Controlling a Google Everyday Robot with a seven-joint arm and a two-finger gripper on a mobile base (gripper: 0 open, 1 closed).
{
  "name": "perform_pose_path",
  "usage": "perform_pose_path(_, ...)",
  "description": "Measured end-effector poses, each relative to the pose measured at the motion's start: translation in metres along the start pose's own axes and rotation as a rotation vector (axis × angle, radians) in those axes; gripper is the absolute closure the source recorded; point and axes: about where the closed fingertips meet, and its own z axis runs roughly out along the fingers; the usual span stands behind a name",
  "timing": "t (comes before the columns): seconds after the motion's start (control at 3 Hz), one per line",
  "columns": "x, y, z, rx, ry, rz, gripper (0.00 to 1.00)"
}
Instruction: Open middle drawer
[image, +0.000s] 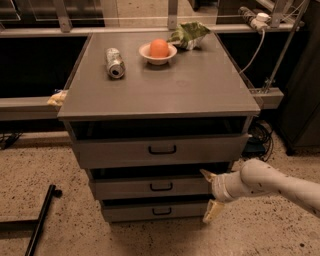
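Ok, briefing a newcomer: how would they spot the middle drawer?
Find the grey cabinet with a can on top. Its middle drawer is the second of three fronts. It is mid-sized, and the open gripper sits at its right end.

Middle drawer (125, 188): plain grey, black loop handle (161, 186). Gripper (206, 196), at the right end of that drawer front: pale cream fingers, spread apart. Its arm (272, 182) is off-white with faint dark specks. Cabinet top (190, 90): flat grey. On its far side are a silver can (115, 62), a white bowl (158, 60), an orange fruit (159, 47) and a green-and-white bag (189, 35). Floor (60, 165): beige, dark-speckled. Black bar (40, 220) near left.
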Motion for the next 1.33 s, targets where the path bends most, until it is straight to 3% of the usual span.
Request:
perform_pose_path(0.67,0.032,-0.036,0.035,-0.009,-0.01,-0.015,0.0)
perform_pose_path(1.33,0.035,-0.031,0.044,-0.034,0.014,-0.021,0.0)
